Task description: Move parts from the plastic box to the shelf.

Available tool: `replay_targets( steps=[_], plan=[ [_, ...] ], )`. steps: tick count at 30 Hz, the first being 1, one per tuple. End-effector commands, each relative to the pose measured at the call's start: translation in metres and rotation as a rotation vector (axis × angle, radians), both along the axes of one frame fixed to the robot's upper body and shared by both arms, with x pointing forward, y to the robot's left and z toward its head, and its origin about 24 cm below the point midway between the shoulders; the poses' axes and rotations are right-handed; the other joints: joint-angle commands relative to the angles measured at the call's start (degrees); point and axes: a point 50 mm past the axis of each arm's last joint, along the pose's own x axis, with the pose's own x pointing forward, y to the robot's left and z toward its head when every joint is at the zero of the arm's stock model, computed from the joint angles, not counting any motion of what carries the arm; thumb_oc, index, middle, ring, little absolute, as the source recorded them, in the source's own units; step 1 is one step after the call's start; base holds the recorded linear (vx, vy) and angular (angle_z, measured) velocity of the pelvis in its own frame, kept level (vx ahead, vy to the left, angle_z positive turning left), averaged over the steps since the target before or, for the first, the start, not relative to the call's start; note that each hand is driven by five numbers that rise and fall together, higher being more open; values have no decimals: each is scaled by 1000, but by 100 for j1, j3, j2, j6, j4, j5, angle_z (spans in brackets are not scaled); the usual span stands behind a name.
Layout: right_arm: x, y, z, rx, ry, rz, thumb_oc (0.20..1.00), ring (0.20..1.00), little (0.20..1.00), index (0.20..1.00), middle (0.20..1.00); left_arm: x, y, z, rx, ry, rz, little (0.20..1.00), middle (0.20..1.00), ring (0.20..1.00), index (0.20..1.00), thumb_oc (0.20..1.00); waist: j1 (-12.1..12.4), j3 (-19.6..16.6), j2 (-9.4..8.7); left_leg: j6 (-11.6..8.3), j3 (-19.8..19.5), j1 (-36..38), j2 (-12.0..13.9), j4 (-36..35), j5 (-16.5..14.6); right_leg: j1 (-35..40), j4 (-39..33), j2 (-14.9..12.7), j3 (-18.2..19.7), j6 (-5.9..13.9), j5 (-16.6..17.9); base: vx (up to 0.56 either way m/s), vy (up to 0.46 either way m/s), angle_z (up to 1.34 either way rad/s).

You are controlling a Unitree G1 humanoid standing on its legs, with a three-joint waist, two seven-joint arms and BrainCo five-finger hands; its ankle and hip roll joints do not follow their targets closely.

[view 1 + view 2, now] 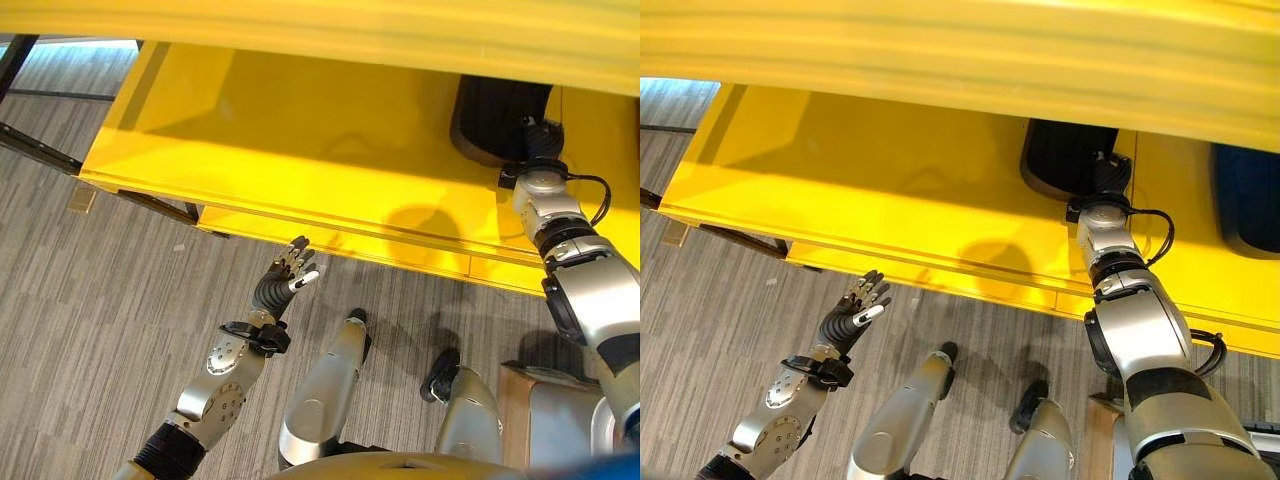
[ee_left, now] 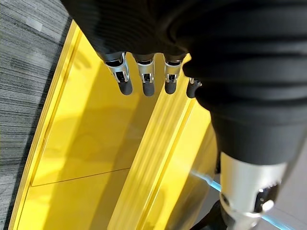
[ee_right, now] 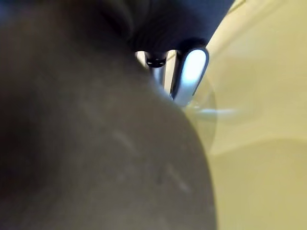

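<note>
Here the right hand (image 1: 1105, 172) reaches onto the yellow shelf (image 1: 890, 190) and touches a dark smooth part (image 1: 1065, 155) that stands on the board under the upper ledge. Its fingers are hidden against the part, so I cannot tell if they grip it. A second dark part (image 1: 1248, 205) sits further right on the shelf. The left hand (image 1: 287, 275) hangs over the grey carpet (image 1: 80, 300) before the shelf edge, fingers straight and spread, holding nothing

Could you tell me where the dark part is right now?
The dark part sits on the yellow shelf, toward the robot's right, under the upper board, with the right robot hand against it.
</note>
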Motion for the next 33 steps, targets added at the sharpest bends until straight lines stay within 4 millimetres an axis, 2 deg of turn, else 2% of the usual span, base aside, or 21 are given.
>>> replay_targets(
  steps=[1,7,14,33],
  plan=[
    [-9,-25,7,-119,-16,-35,200,200,200,200,200,0,6,19,-24,-108,21,1000,1000,1000,1000,1000,28,118,-168,-94,19,-178,372,-15,53,-22,656,-164,329,98,-64,0,0,0],
    [-10,-26,8,-170,-13,-25,200,200,200,200,200,-2,9,19,-23,-105,28,1000,1000,1000,1000,1000,-18,154,-208,-105,37,-186,392,-2,60,-41,644,-139,362,93,-44,-3,-1,-1],
    [-11,-31,19,-226,-27,-34,200,200,200,200,200,-4,12,17,-24,-97,32,1000,1000,1000,1000,1000,-59,186,-250,-114,51,-194,411,2,62,-61,652,-133,389,88,-39,-2,-2,-2],
    [-1,-8,34,-214,-89,23,200,200,200,200,200,-6,13,15,-28,-85,35,1000,1000,1000,1000,1000,-29,205,-265,-109,72,-211,424,23,74,-85,698,-118,394,83,-47,-1,0,-1]
  ],
)
